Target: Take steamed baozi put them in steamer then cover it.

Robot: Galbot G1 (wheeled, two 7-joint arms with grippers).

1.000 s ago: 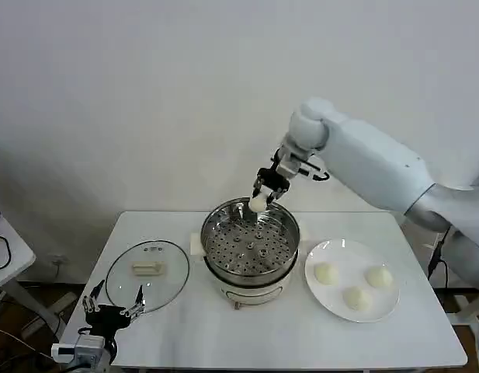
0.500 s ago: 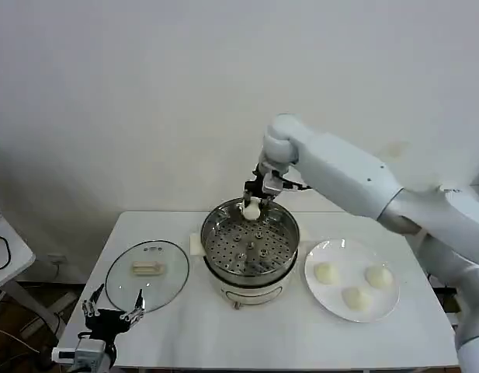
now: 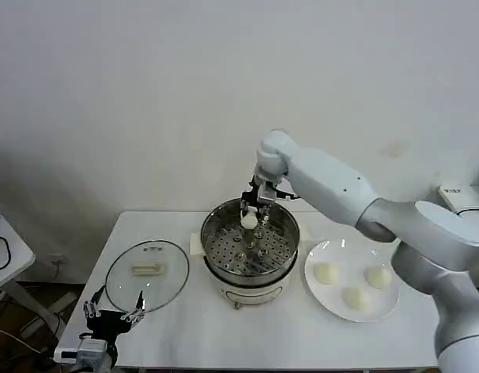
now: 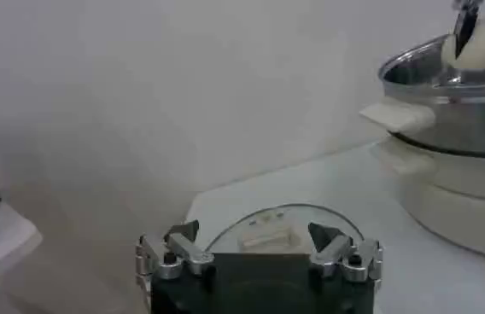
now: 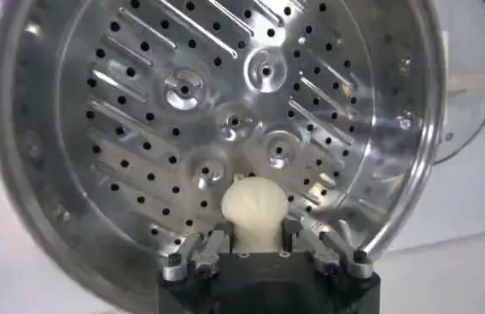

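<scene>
My right gripper [image 3: 250, 214] hangs over the back part of the steamer [image 3: 251, 249], shut on one steamed baozi [image 3: 249, 221]. In the right wrist view that baozi [image 5: 254, 210] sits pinched between the fingers, above the perforated tray [image 5: 217, 111]. Three more baozi [image 3: 326, 273] [image 3: 378, 276] [image 3: 355, 297] lie on the white plate [image 3: 352, 256] to the right of the steamer. The cover [image 3: 147, 274], a glass lid with a cream handle, lies flat to the steamer's left. My left gripper [image 3: 112, 312] waits open at the table's front left corner, just in front of the cover [image 4: 281, 230].
The steamer stands on a white base [image 3: 251, 291] in the middle of a white table [image 3: 223, 342]. A white wall rises close behind the table. A second small table [image 3: 6, 249] stands off to the left.
The right arm has carried the baozi down and slightly left, from above the steamer's back rim to just inside it. The left gripper has stayed in place.
</scene>
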